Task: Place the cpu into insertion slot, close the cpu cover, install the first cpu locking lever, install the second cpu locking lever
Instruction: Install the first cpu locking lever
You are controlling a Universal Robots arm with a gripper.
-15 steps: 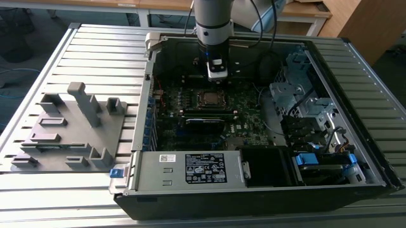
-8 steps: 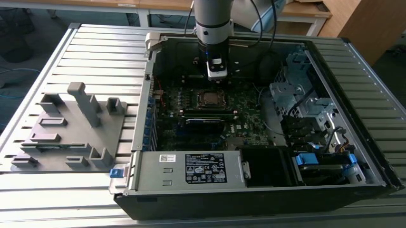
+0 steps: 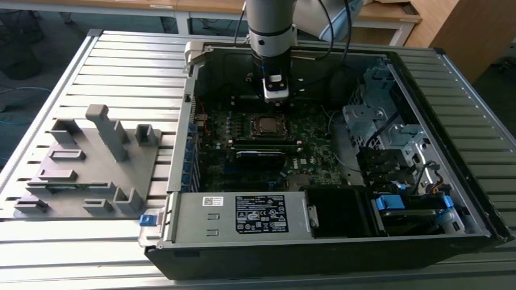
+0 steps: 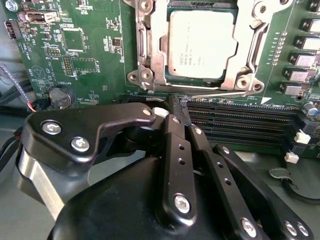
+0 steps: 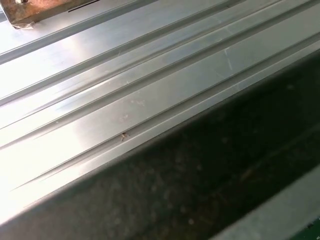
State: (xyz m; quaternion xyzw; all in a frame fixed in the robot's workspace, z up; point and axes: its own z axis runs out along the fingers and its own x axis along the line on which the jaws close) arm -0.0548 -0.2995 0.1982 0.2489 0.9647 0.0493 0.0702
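Here, at the exterior view's left, a grey fixture (image 3: 84, 163) stands on the table (image 3: 121, 66) beside the open case (image 3: 322, 257). Inside the case, near the middle of the board (image 3: 315, 163), the cpu (image 4: 202, 42) lies flat in the slot (image 4: 197, 81). The cover (image 4: 156, 47) is down over it, framing the chip's face.

In the second wrist view a thin lever (image 4: 225, 93) runs along the cover's edge nearest the gripper (image 4: 177, 102), whose tips sit at the lever's free end. The fingers (image 4: 172, 145) are together; we cannot tell whether they pinch the wire or only press against it.

We judge that placing and covering are done and a lever step is in hand, though we cannot tell which of the two. That move, as we read it, calls for a steady push that keeps the narrow tips on the wire until it hooks under its catch, without slipping onto the memory slots (image 4: 240, 120) just beside.
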